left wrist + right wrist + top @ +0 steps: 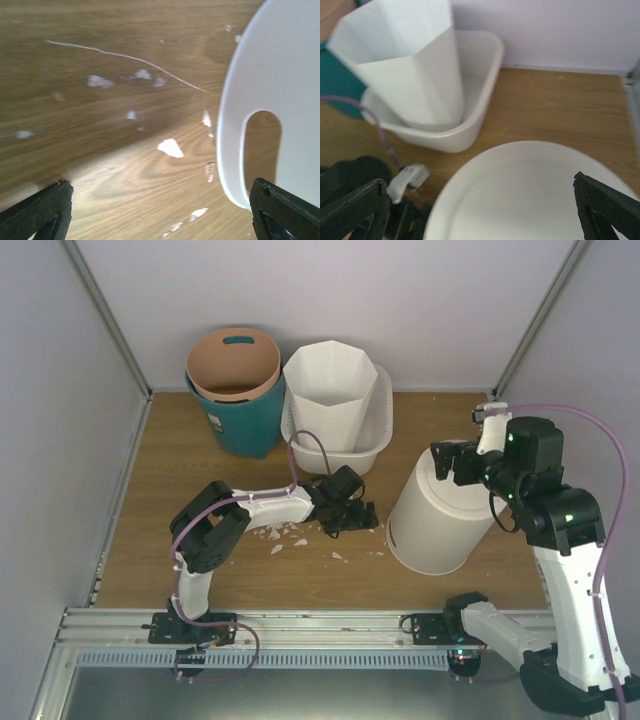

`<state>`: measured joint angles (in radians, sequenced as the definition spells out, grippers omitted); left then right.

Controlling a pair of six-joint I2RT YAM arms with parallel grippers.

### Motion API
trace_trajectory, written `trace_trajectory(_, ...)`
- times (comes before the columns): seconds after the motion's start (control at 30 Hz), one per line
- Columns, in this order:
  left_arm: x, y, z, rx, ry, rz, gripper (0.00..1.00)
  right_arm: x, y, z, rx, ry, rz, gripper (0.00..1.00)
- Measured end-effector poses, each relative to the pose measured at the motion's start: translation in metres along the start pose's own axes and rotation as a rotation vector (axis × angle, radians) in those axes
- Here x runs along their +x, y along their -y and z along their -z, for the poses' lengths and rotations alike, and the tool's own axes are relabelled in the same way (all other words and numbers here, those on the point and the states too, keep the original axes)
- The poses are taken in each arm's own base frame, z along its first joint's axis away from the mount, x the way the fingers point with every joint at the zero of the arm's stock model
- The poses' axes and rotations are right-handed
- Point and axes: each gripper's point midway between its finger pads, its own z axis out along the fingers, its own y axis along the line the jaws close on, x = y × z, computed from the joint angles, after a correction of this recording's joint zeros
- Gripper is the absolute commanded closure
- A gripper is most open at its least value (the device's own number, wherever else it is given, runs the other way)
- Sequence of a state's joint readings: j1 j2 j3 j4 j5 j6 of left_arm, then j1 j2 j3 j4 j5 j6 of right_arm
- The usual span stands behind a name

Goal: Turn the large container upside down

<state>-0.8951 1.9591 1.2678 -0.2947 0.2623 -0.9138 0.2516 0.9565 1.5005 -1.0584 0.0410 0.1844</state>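
Black fingertips (42, 207) of the left gripper (162, 207) stand wide apart low over the table (150, 540), holding nothing; a white tub (368, 455) sits at the back near the wall, mouth up, its long side seeming to run toward that wall, though the octagonal bin (330, 390) standing inside hides much; a teal bin (240, 415) stands just beside it; nearer, the large container, an inverted round white bin (440, 515), sits under the right gripper (480, 210), its jaws likewise apart, gripping nothing.
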Motion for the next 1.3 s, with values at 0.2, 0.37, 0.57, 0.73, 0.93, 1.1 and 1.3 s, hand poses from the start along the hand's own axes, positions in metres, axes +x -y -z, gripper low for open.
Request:
trace_trajectory(0.2, -0.017, -0.014, 0.027, -0.068, 0.066, -0.093, 0.06, 0.010, -0.048, 0.010, -0.287, -0.041, 0.005, 0.00)
trace_trajectory(0.37, -0.047, 0.020, 0.087, -0.004, 0.235, -0.263, 0.07, 0.033, -0.069, 0.027, -0.425, -0.115, -0.006, 0.00)
trace_trajectory(0.57, -0.068, 0.079, 0.170, 0.131, 0.449, -0.466, 0.07, 0.091, -0.081, 0.028, -0.512, -0.320, -0.089, 0.00)
trace_trajectory(0.73, -0.088, 0.121, 0.227, 0.185, 0.608, -0.628, 0.05, 0.095, -0.081, 0.025, -0.503, -0.329, -0.164, 0.00)
trace_trajectory(0.93, -0.125, 0.184, 0.318, 0.205, 0.878, -0.888, 0.02, 0.097, -0.077, 0.016, -0.481, -0.275, -0.230, 0.00)
trace_trajectory(1.1, -0.153, 0.215, 0.372, 0.136, 1.079, -1.113, 0.02, 0.091, -0.067, -0.004, -0.408, -0.227, -0.260, 0.00)
trace_trajectory(1.3, -0.176, 0.214, 0.354, -0.017, 1.071, -1.333, 0.02, 0.083, -0.056, -0.017, -0.323, -0.230, -0.284, 0.00)
